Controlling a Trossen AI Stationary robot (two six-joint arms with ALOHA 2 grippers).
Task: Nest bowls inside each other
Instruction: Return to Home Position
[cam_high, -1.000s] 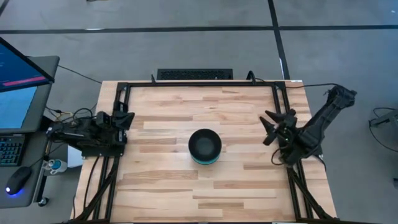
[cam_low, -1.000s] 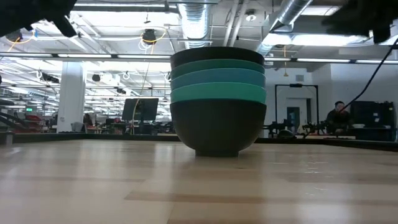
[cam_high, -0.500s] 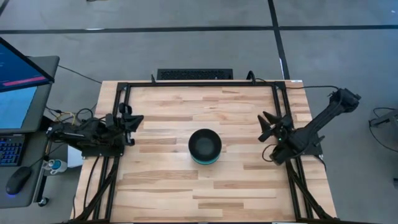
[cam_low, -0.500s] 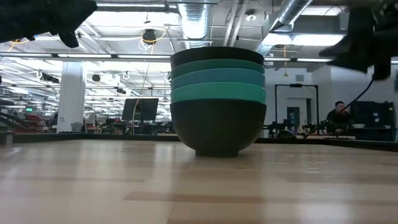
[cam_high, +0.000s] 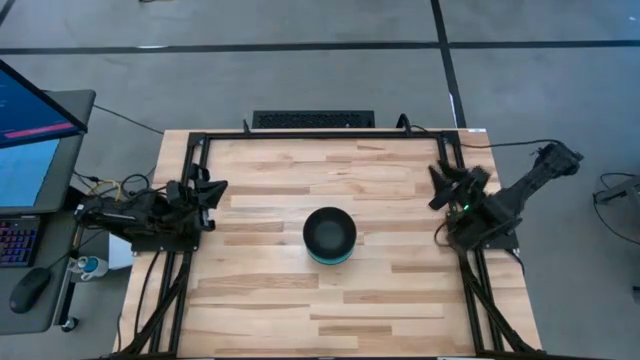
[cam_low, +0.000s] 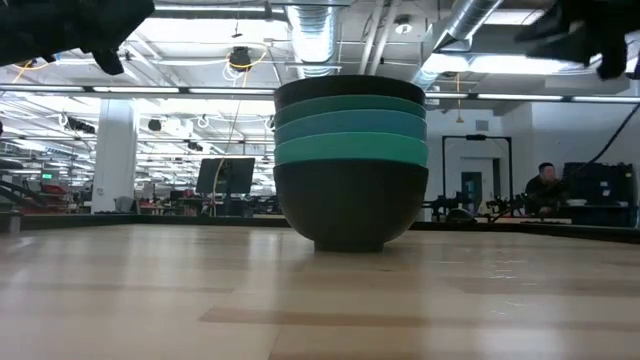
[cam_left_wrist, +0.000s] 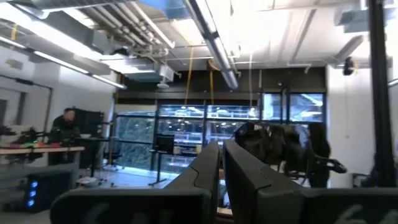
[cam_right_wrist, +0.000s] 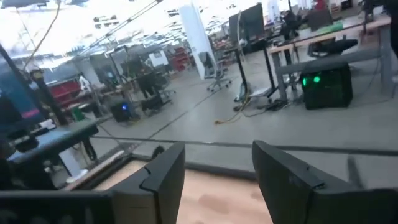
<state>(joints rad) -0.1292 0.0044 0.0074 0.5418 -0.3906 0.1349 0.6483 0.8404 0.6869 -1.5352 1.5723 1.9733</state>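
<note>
Five bowls stand nested in one stack (cam_high: 329, 236) at the middle of the table. In the low view the stack (cam_low: 350, 165) has a black bowl at the bottom resting on its foot, then cyan, blue and teal rims, and a black bowl on top. My left gripper (cam_high: 212, 190) hovers at the table's left edge, shut, its fingers (cam_left_wrist: 205, 171) nearly side by side. My right gripper (cam_high: 450, 180) hovers near the table's right edge, open, with a wide gap between its fingers (cam_right_wrist: 163, 171). Both are well away from the stack.
A black frame (cam_high: 320, 135) runs around the wooden table top. A black keyboard-like bar (cam_high: 313, 119) lies past the far edge. A monitor (cam_high: 35, 120) and a mouse (cam_high: 32, 290) sit off the left side. A person (cam_low: 545, 185) is far back in the room.
My right gripper dipped toward the table, then rose and swung toward the far edge, staying near the right rail. My left gripper shifted a little toward the table's middle, then held still. The stack of bowls has not moved.
</note>
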